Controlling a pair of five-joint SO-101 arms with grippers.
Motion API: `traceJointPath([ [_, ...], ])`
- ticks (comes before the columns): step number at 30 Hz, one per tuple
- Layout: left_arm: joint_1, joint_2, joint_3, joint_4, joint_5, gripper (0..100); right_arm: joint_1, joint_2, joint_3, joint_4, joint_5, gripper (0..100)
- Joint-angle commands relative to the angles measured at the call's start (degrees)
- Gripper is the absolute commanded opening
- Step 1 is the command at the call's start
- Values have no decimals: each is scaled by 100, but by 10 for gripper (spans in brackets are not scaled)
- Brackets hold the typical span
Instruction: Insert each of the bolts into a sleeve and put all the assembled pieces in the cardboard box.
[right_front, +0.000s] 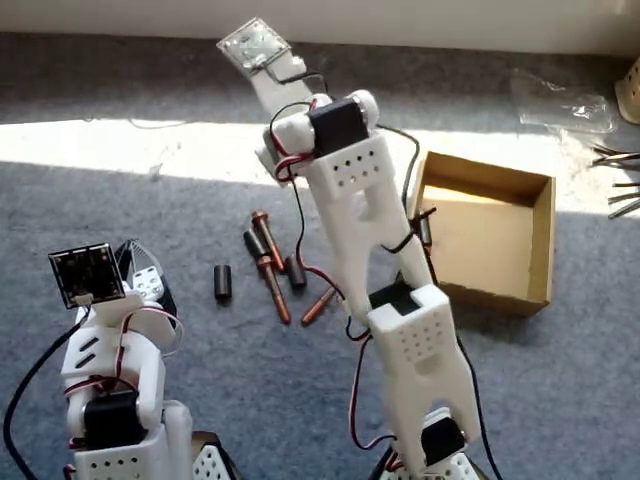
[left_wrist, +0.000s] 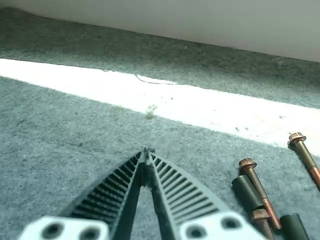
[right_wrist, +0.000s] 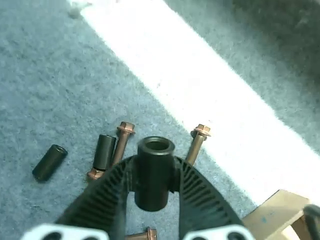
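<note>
Two jaws of the right gripper (right_wrist: 154, 167) are part way open & squeeze one black sleeve (right_wrist: 155, 175) btw them. The sleeve is a short, smooth tube w/ a round hole at the top. It stands upright in the grip, up off the floor. The gripper's fingers (right_wrist: 112, 195) are black w/ little ridges, like steps.

Below it, a few bolts (right_front: 275, 290) lie on the carpet (right_front: 150, 210). They are thin, shiny copper sticks w/ a wide head at one end. Other sleeves (right_front: 222, 282) lie near them, dark & round. One sits off by itself; another touches a bolt's side.

The left gripper (left_wrist: 146, 155) is closed tight, ridged tips pressed together, w/ nothing in it. It sits low over the carpet, beside the bolts & apart from them.

The carpet is grey & fuzzy, w/ a bright strip of sun across it.

The cardboard box (right_front: 540, 240) is brown & square w/ an open top & thin flat walls. It sits on the carpet on the far side of the right arm (right_front: 350, 200) from the bolts.
</note>
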Motion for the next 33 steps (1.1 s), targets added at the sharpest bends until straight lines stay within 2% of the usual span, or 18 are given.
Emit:
traceJointPath([
  [1, 453, 31, -57, -79, -26, 5, -84, -884, -286, 110, -62, 5],
  [4, 453, 31, -57, -70, -26, 5, -66, -1314, -277, 119, -62, 5],
  [11, 479, -295, -321, 624, -26, 5, -66, -2308, -119, 119, -62, 5],
  [21, 488, -268, -277, 624, -26, 5, -57, -4338, 1842, 101, -70, 5],
  [26, 1086, -268, -180, 615, -44, 5, 189, -5455, 2659, 101, -70, 5],
  [33, 1393, -259, 523, -369, -642, 5, 831, -6835, 4268, 92, -70, 5],
])
